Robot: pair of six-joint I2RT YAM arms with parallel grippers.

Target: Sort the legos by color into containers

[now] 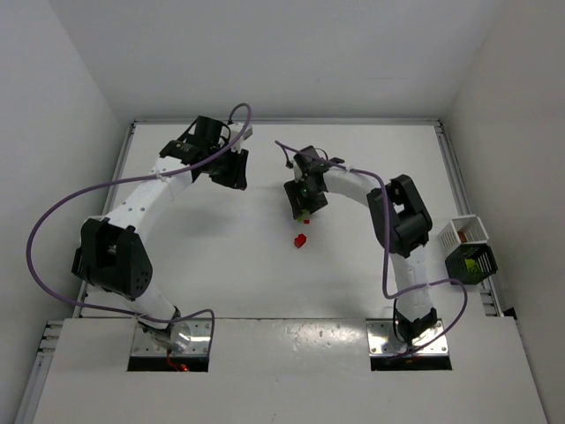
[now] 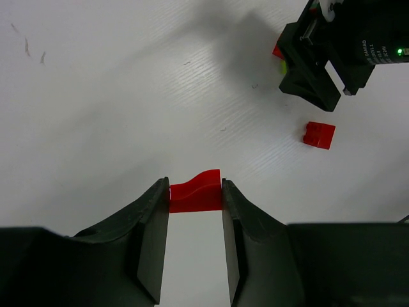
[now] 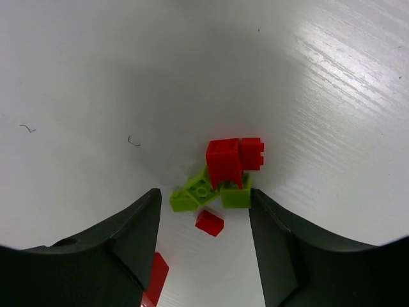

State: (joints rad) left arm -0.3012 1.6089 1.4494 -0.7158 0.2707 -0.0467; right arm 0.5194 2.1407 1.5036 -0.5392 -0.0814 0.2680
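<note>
Working outward from the near edge of the table (image 1: 265, 291), the first task item is a white container (image 1: 463, 231) standing at the right rim, well apart from both arms. Just beside it, on its near side, sits a dark box (image 1: 470, 263) with something lime yellow-green inside, too small to make out.

Further in, near the middle of the table, a loose red brick (image 1: 301, 239) lies flat on its own, touching nothing.

Just beyond it hangs the right gripper (image 3: 204, 195), pointing down. Its jaws stand about half apart around a small stack (image 3: 220, 176) of lime yellow-green bricks with red ones clicked on top. The stack sits right at the fingertips, with its lime base on the table between the fingers (image 3: 268, 224), and it casts a shadow on the table.

Farthest away, to the left of the right gripper and apart from it, is the left gripper (image 2: 195, 188). Its jaws are drawn close together and pinch a curved red brick (image 2: 196, 192) squarely between the tips, above the bare white surface.
</note>
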